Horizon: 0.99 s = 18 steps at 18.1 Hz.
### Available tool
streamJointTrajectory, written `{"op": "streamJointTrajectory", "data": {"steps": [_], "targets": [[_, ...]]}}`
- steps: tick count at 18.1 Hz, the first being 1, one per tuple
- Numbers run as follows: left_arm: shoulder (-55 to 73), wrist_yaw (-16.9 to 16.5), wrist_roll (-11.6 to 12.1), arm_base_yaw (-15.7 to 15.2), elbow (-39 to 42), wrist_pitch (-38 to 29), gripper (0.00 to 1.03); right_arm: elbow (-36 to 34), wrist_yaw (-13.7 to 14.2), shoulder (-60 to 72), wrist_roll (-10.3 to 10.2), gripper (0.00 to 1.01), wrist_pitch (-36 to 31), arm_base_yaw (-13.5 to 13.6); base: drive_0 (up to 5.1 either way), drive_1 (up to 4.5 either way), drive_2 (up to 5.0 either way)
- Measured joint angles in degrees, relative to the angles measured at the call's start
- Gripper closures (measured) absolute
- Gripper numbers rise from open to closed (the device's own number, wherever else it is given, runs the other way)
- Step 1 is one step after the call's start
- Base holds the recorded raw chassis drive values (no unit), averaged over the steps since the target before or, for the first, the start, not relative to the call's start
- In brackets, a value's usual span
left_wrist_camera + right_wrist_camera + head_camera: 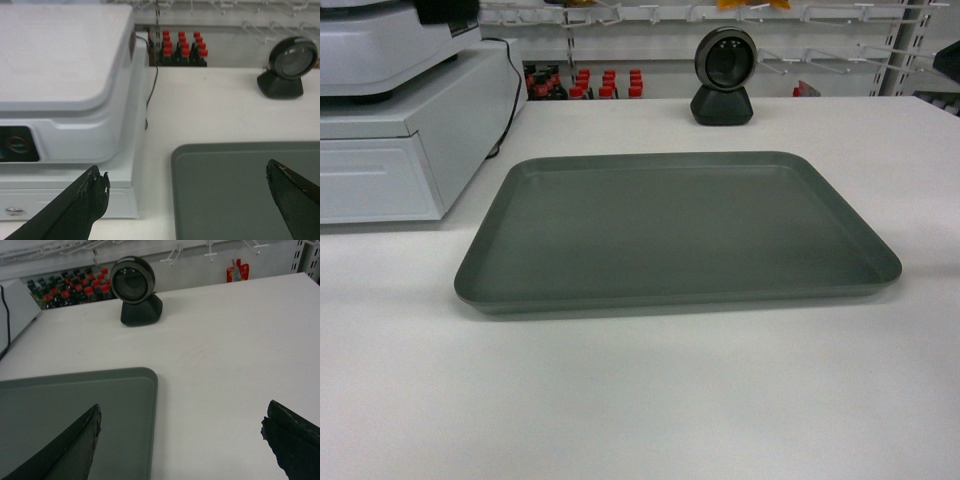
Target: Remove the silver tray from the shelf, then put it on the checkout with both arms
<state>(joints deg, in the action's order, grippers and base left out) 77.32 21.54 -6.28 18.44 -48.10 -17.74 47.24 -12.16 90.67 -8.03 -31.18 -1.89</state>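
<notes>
The silver tray, dull grey-green with a low rim, lies flat on the white checkout in the middle of the head view. Only a little of each arm shows in the head view. In the left wrist view my left gripper is open above the tray's left edge, one finger over the white machine side, the other over the tray. My right gripper is open too, straddling the tray's right edge. Nothing is between either pair of fingers.
A white cash register stands at the left of the checkout, its black cable trailing behind. A black round scanner sits at the back. Red-capped bottles line a shelf beyond.
</notes>
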Motion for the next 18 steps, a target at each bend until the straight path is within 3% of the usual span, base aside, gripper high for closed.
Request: {"op": "streamJointTrajectory", "data": {"steps": [3, 6, 7, 8, 9, 10, 11, 12, 13, 15, 16, 18], "targets": [[-11.0, 1.0, -0.8, -1.7, 2.8, 0.7, 0.05, -2.3, 0.4, -6.4, -3.6, 0.03, -1.3, -0.8, 0.0, 0.0, 0.0], [-21.0, 4.2, 1.6, -4.1, 6.8, 3.6, 0.05, -5.6, 2.1, -13.6, -6.1, 0.03, -1.8, -1.6, 0.0, 0.0, 0.0], [-23.2, 0.3, 3.2, -6.6, 8.9, 1.9, 0.1, -6.6, 2.2, -14.8, -6.3, 0.03, -2.0, -1.6, 0.0, 0.0, 0.0], [-26.6, -7.1, 4.2, -9.8, 12.8, 0.8, 0.21, -8.5, 5.5, -15.6, -4.4, 0.09, -5.4, -1.2, 0.0, 0.0, 0.0], [-30.0, -12.5, 4.9, -12.2, 17.3, 0.7, 0.32, -11.9, 9.1, -18.0, -0.6, 0.2, -6.3, -0.6, 0.0, 0.0, 0.0], [-32.3, -15.1, 5.2, -13.5, 20.8, 0.1, 0.43, -15.9, 11.6, -21.6, 3.1, 0.31, -5.5, 1.2, 0.0, 0.0, 0.0], [-33.9, -16.5, 5.2, -13.7, 23.4, -1.2, 0.54, -19.0, 11.6, -25.3, 5.2, 0.42, -4.1, 2.1, 0.0, 0.0, 0.0], [-35.7, -18.1, 5.3, -14.3, 26.0, -2.2, 0.65, -21.1, 11.6, -28.8, 6.4, 0.53, -3.0, 2.3, 0.0, 0.0, 0.0], [-37.5, -21.0, 5.3, -17.5, 28.6, -3.0, 0.76, -23.5, 12.1, -33.1, 6.8, 0.64, -1.3, 2.1, 0.0, 0.0, 0.0], [-40.4, -21.0, 5.3, -18.7, 32.9, -3.8, 0.98, -28.6, 12.2, -39.4, 7.4, 0.86, -2.4, 1.9, 0.0, 0.0, 0.0], [-41.7, -21.6, 5.5, -18.2, 34.5, -3.9, 1.01, -30.4, 12.1, -40.7, 7.6, 0.97, -2.8, 1.9, 0.0, 0.0, 0.0], [-44.4, -21.5, 5.5, -18.3, 37.2, -4.2, 1.01, -34.4, 12.2, -43.3, 7.9, 0.99, -2.6, 1.9, 0.0, 0.0, 0.0]]}}
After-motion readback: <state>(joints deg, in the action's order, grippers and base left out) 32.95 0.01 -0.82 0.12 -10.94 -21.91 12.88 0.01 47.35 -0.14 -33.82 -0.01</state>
